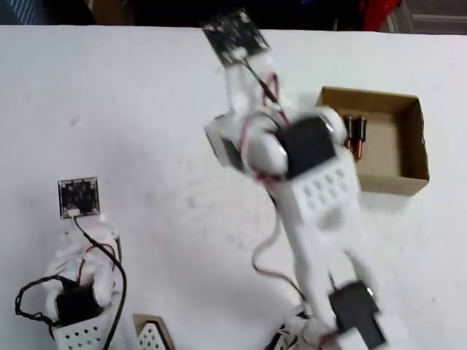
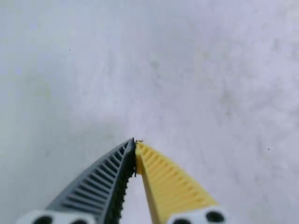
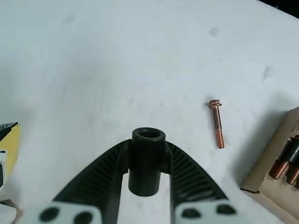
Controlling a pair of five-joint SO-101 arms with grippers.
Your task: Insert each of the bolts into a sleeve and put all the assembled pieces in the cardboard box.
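Sleeve (image 3: pixel 147 163) clamped in right end effector (image 3: pixel 147 145); bolt (image 3: pixel 216 123) loose nr cardboard box (image 3: pixel 261 186); left end effector (image 2: pixel 135 143) closed, empty.

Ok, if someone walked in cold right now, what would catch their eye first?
The right gripper stands out first, clamped on a black sleeve held upright with its open end up. A copper bolt lies loose on the white table, between the sleeve and the cardboard box, which has assembled pieces inside.
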